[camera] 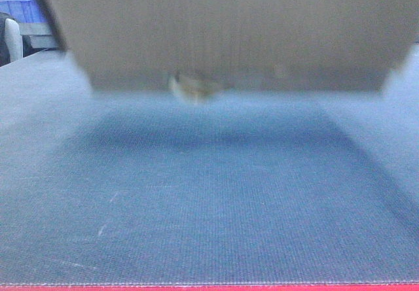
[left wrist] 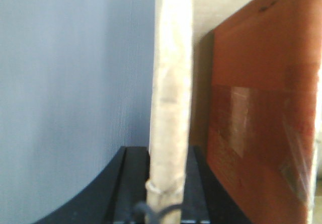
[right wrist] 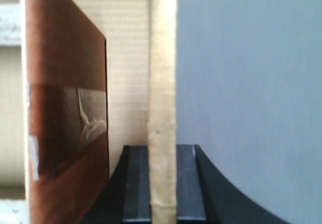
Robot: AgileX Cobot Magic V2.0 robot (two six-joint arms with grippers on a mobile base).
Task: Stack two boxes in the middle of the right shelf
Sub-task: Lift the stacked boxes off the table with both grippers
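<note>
— Where's the box?
— Up in the air over the grey mat. It lies wide, side to side, with its shadow under it.
— Who has it?
— Both. The left gripper is squeezed tight on one thin edge, with the box to its right. The right gripper pinches the other end, with the box to its left.
— Which is nearer?
— Neither. It's right between them, so I think both must move together.
</note>
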